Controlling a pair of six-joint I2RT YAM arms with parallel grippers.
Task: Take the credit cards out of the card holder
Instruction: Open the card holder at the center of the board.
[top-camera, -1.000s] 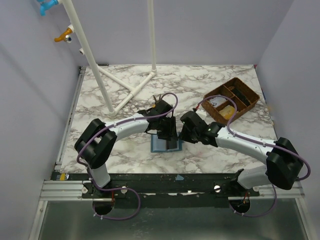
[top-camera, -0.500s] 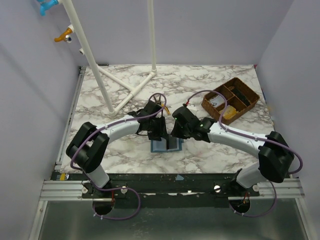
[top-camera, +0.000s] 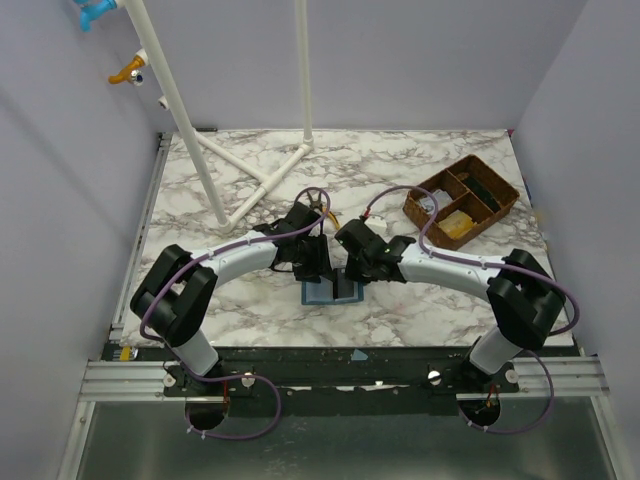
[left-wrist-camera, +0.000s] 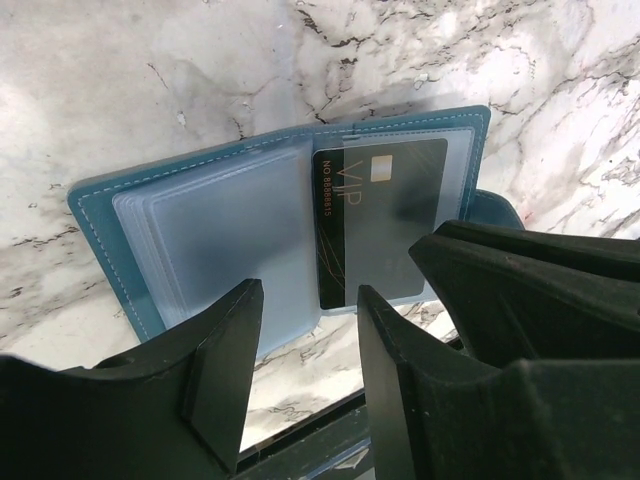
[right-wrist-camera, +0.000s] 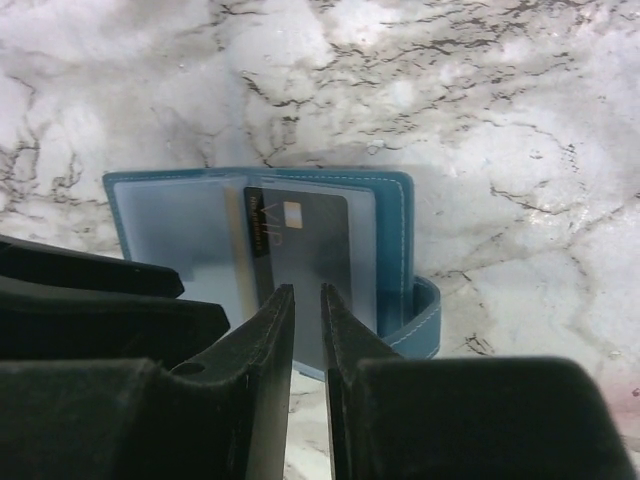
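The blue card holder (top-camera: 322, 293) lies open on the marble table, near the front edge. Its clear sleeves (left-wrist-camera: 215, 235) are fanned out, and a black credit card (left-wrist-camera: 375, 215) marked VIP sits in the right-hand sleeve. My left gripper (left-wrist-camera: 308, 292) hovers open over the holder's near edge, with nothing between its fingers. My right gripper (right-wrist-camera: 307, 290) is just above the near end of the black card (right-wrist-camera: 310, 240). Its jaws stand only a narrow slit apart and hold nothing. From above, the left gripper (top-camera: 316, 266) and right gripper (top-camera: 350, 270) are side by side over the holder.
A brown compartment tray (top-camera: 462, 201) with small items stands at the back right. A white pipe frame (top-camera: 250, 180) rises from the back left of the table. The black front rail (top-camera: 350, 355) runs just below the holder.
My right arm has swung left to the card holder and its jaws have narrowed to a slit. The left gripper has shifted slightly left and stayed open.
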